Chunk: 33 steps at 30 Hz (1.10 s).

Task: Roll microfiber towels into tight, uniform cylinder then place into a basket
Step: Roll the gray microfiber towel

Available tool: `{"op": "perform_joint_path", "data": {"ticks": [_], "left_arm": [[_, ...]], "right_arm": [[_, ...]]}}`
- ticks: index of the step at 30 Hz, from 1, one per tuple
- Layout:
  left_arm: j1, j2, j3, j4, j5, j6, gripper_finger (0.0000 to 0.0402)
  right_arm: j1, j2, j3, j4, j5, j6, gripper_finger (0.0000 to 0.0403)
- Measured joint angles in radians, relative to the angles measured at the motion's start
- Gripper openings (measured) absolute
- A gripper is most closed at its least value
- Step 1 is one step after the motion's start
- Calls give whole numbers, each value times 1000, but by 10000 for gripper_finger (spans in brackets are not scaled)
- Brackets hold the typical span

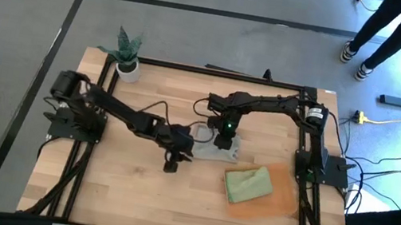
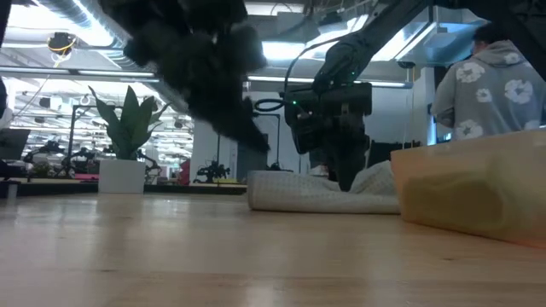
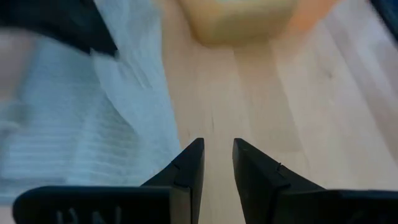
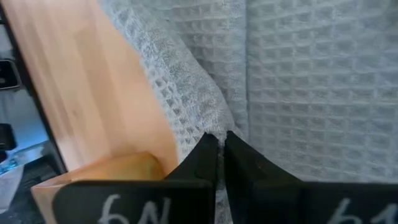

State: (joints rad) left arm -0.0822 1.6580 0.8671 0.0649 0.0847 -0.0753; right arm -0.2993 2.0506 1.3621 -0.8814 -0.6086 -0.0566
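Grey towel (image 1: 215,147) lies partly rolled near centre of the wooden surface (image 1: 124,189), a rolled edge showing in the low view (image 2: 320,194). Waffle weave is plain in the right wrist view (image 4: 311,81).

Right gripper (image 1: 223,140) is down on the grey towel, jaws closed to a hairline gap with a fold of cloth pinched at their tips (image 4: 219,140).

Left gripper (image 1: 171,164) sits at about 8 o'clock of the grey towel, just beside its edge, lifted off the surface in the low view. Jaws stand a little apart (image 3: 217,149), nothing between them, bare wood beneath.

Green towel (image 1: 247,184), bundled, rests in the orange-brown basket (image 1: 276,205) at about 4 o'clock of the grey towel, close to it.

Potted plant (image 1: 127,54) stands at the surface's far left corner. A person (image 2: 496,85) is seen beyond the surface in the low view.
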Motion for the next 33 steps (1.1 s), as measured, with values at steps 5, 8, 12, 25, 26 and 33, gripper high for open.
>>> {"op": "perform_joint_path", "data": {"ticks": [5, 8, 12, 25, 26, 33], "left_arm": [[-1, 92, 0, 22, 7, 3, 76], [0, 125, -1, 30, -29, 26, 76], [11, 129, 0, 44, -88, 43, 76], [114, 134, 0, 67, -108, 34, 76], [118, 139, 0, 62, -101, 34, 76], [124, 182, 1, 83, -78, 34, 76]], "right_arm": [[0, 0, 0, 1, -25, 0, 16], [0, 0, 0, 0, -27, 0, 16], [0, 0, 0, 0, -29, 1, 16], [3, 0, 0, -1, -30, 2, 16], [3, 0, 0, -1, -30, 3, 16], [3, 0, 0, 1, -30, 8, 63]]}}
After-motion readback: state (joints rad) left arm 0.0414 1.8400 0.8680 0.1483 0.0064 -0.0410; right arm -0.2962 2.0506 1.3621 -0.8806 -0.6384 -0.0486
